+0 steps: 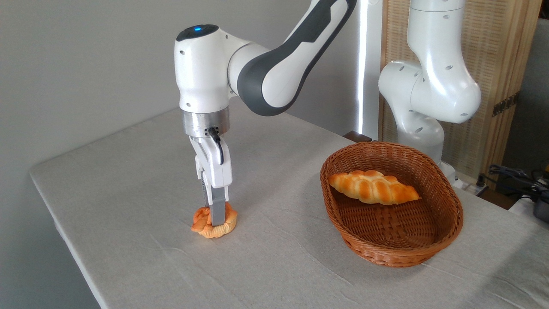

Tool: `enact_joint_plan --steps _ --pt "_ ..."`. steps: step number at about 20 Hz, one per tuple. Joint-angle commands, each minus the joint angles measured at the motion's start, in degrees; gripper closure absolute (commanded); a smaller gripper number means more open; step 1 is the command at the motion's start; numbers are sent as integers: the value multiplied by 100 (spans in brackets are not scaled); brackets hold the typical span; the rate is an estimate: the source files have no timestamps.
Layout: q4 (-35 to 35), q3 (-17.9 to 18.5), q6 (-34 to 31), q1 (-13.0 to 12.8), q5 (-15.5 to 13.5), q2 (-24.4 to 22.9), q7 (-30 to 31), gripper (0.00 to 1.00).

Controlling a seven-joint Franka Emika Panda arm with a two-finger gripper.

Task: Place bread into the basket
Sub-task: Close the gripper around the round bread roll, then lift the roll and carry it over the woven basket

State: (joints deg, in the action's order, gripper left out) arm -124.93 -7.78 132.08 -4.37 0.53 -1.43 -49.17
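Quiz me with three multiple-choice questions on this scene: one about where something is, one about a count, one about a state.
1. Where is the long braided golden loaf?
A. inside the oval brown wicker basket
B. on the cloth
C. in the gripper

2. How many breads are visible?
A. one
B. two
C. three

3. Where does the small round orange bun rest?
A. lifted in the air
B. in the basket
C. on the grey tablecloth

Key: 1 A, it lies across the basket's floor. 2 B, loaf plus bun. 3 C, the gripper reaches down onto it there.
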Motion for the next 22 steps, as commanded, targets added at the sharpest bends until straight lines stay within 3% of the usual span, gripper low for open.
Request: enact_joint_plan --steps 1,7,8,11,14,16,18,22 --pt "38 22 -331 6 70 -199 4 79" --pt "469 302 -2307 234 70 -1349 -310 78" --pt "443 478 -2640 252 70 -1577 -730 78" --pt "233 1557 -3599 183 78 -2236 -2442 77" --pt "-145 2402 -3882 174 410 -2669 -3755 75" --pt "-260 2545 -4014 147 911 -2661 -4309 71" --pt "-505 2606 -3980 121 1298 -2608 -4434 69" --pt "-927 2633 -3770 -37 1309 -2520 -4435 55"
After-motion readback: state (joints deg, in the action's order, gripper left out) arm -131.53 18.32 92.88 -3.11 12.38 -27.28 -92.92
